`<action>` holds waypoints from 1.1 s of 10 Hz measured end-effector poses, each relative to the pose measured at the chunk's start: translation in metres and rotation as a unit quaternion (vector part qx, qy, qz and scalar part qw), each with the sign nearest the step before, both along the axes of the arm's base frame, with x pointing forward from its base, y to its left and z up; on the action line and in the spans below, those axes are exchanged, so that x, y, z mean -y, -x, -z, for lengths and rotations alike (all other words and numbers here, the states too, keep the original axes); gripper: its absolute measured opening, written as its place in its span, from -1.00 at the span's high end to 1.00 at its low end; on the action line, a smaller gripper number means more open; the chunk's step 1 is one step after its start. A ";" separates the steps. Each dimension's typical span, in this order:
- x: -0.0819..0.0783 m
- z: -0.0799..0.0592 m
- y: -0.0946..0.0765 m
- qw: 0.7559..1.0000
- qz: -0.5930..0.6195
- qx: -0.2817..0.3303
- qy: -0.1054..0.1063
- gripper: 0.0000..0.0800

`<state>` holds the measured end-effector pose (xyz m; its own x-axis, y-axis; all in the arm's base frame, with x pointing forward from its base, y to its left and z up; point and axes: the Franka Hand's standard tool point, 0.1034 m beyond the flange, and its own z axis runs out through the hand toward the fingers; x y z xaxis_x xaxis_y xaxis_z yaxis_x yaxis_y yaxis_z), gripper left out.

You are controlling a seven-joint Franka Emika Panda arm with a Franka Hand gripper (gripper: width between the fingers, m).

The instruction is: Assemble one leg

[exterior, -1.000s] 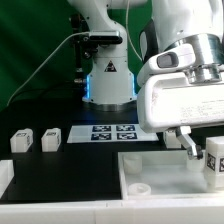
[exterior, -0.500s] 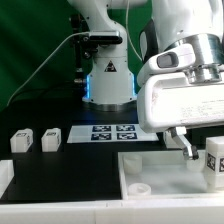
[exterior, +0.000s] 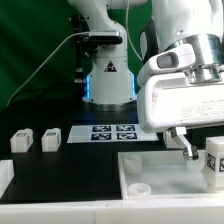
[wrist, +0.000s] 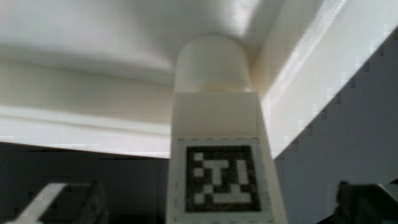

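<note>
A white leg (exterior: pixel 214 160) with a black-and-white tag stands upright at the exterior view's right edge, over the large white panel (exterior: pixel 165 168). My gripper (exterior: pixel 203 150) hangs around the leg with one dark finger (exterior: pixel 186 146) a little to its left. In the wrist view the leg (wrist: pixel 222 120) runs away from the camera, and its rounded end points at the panel (wrist: pixel 107 70). The fingers (wrist: pixel 63 205) stand apart from the leg's sides, with gaps showing. My gripper (wrist: pixel 222 214) is open.
Two more white legs (exterior: pixel 20 141) (exterior: pixel 50 138) lie on the black table at the exterior view's left. The marker board (exterior: pixel 105 132) lies in front of the robot base. The panel has a round corner hole (exterior: pixel 140 187).
</note>
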<state>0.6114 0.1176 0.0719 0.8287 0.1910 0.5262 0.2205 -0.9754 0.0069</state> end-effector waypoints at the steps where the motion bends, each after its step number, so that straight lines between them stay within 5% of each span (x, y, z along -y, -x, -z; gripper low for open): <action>1: 0.002 -0.010 0.000 1.000 0.001 -0.008 0.001 -0.62; 2: 0.002 -0.018 0.001 1.000 -0.001 -0.024 0.001 -0.62; 4: -0.006 -0.023 0.005 0.988 -0.006 -0.152 0.005 -0.62; 7: -0.012 -0.024 0.003 0.936 -0.016 -0.351 0.029 -0.62; 9: -0.007 -0.019 -0.018 0.936 -0.023 -0.349 0.031 -0.62; 11: -0.005 -0.013 -0.017 0.936 -0.021 -0.350 0.030 -0.62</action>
